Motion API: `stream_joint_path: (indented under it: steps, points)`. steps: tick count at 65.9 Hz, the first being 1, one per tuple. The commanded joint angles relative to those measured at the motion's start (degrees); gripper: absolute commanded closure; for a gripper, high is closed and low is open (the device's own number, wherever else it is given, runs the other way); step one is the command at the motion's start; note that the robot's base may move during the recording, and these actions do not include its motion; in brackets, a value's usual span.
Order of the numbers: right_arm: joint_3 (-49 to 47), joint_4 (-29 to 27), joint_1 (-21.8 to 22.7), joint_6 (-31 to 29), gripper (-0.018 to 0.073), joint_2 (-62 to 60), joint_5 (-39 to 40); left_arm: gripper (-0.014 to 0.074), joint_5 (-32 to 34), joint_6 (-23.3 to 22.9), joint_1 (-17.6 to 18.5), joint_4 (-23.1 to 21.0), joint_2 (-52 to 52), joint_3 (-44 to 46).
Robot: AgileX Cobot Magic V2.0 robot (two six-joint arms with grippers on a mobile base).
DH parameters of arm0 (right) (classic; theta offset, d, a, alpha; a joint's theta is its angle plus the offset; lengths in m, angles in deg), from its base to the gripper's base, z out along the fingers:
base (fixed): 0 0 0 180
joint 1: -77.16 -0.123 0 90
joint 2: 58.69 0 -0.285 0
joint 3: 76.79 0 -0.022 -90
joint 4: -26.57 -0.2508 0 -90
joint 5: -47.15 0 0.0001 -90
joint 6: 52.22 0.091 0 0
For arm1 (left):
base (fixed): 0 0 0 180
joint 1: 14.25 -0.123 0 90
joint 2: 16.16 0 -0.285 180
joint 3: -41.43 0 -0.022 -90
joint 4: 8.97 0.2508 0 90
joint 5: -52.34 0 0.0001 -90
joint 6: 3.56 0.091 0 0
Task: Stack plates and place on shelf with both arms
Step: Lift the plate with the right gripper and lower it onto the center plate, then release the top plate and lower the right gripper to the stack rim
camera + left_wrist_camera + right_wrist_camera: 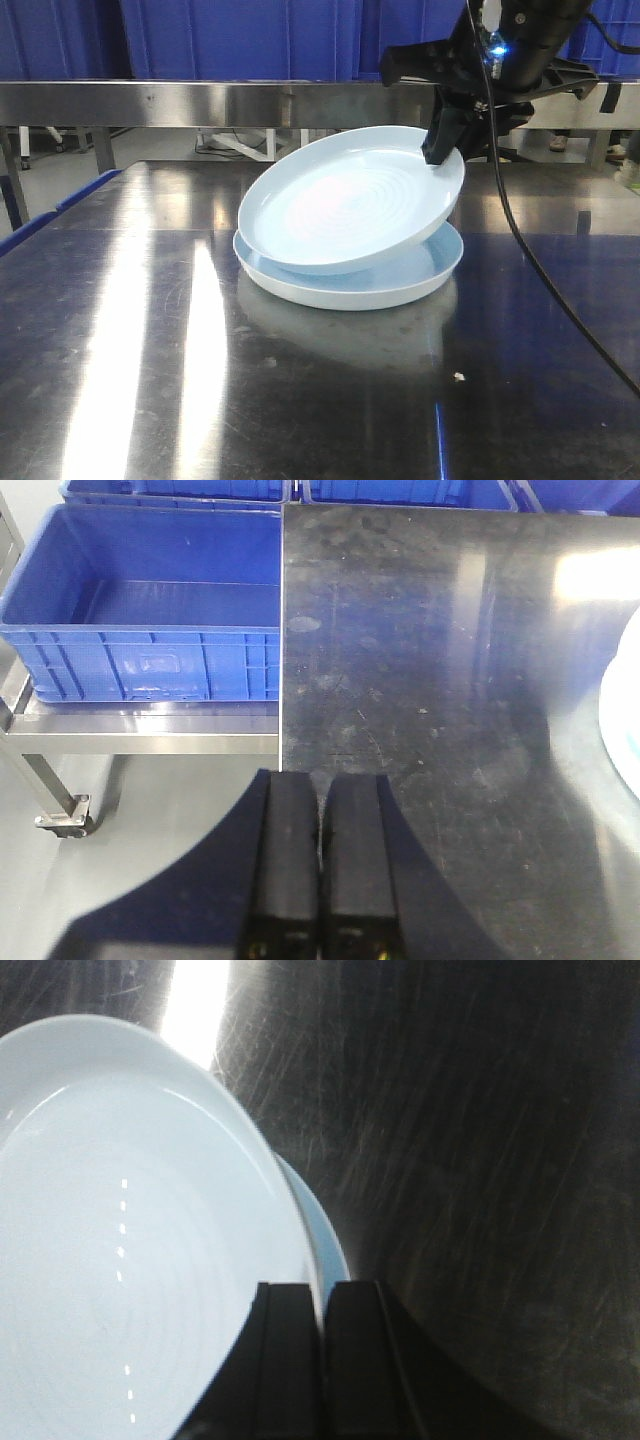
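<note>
Exterior front-facing view, steel table: lying nearest, carrying both plates.
Lower plate: sitting flat on the table.
Upper plate: leaning tilted over the lower plate, its low left side appearing to rest on it, right rim raised.
Right gripper: pinching the upper plate's raised rim, fingers clamping it.
Left gripper: hanging over the table's edge, fingers pressed together, holding nothing.
Blue crate: sitting on a steel rack beside the table.

The right gripper angles down, jaws pinched on the upper plate rim; the left gripper hangs with fingers pressed together.
</note>
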Motion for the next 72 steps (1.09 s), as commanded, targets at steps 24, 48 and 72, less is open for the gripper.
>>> stream_joint_path:
  steps: [24,48,72]
  points:
    - [-2.2,-0.2,0.0,-0.2,0.0384,-0.8,3.1,0.0507,4.7,-0.5,0.0,0.1,-0.5,1.6]
    - [-2.2,-0.2,0.0,-0.2,0.0144,0.3,3.2,0.0507,4.7,-0.5,0.0,0.1,-0.5,1.6]
    - [-2.2,-0.2,0.0,-0.2,0.0112,0.3,2.8,0.0507,4.7,-0.5,0.0,0.1,-0.5,1.6]
